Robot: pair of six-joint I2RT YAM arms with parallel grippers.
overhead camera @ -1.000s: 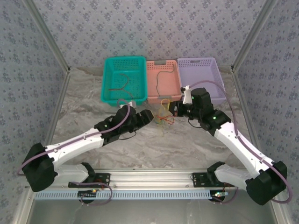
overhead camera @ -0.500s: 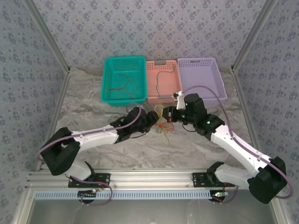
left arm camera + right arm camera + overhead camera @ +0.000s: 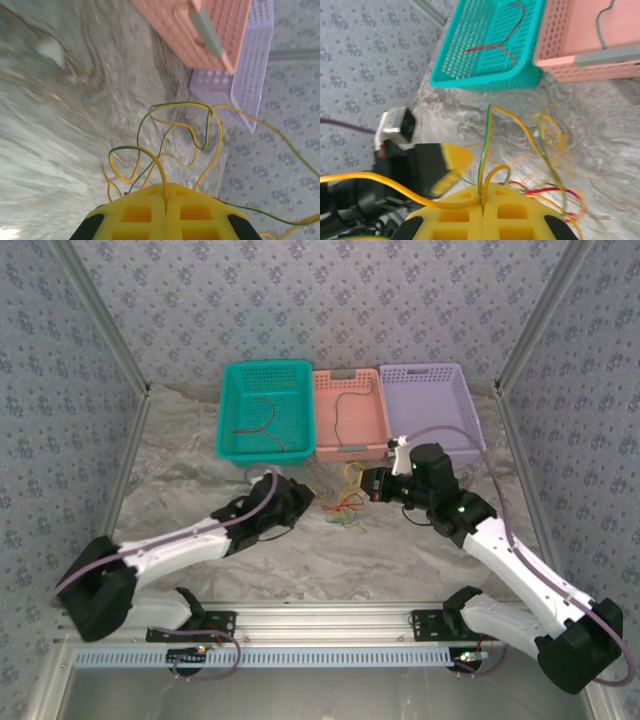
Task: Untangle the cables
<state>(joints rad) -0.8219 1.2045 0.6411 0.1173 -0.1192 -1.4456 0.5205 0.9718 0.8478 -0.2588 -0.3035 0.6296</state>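
One tangle of cables sits mid-bench; the left claw is clamped on a yellow-green strand; the right claw likewise pinches one.

left gripper closed onto cables, drawn back leftward, cables still tangled

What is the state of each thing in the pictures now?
left claw: shut on the cables.
right claw: shut on the cables.
cables: tangled, between the claws.
teal basket: upright, red cable inside.
pink basket: upright, dark cable inside.
purple basket: upright, no cable visible inside.
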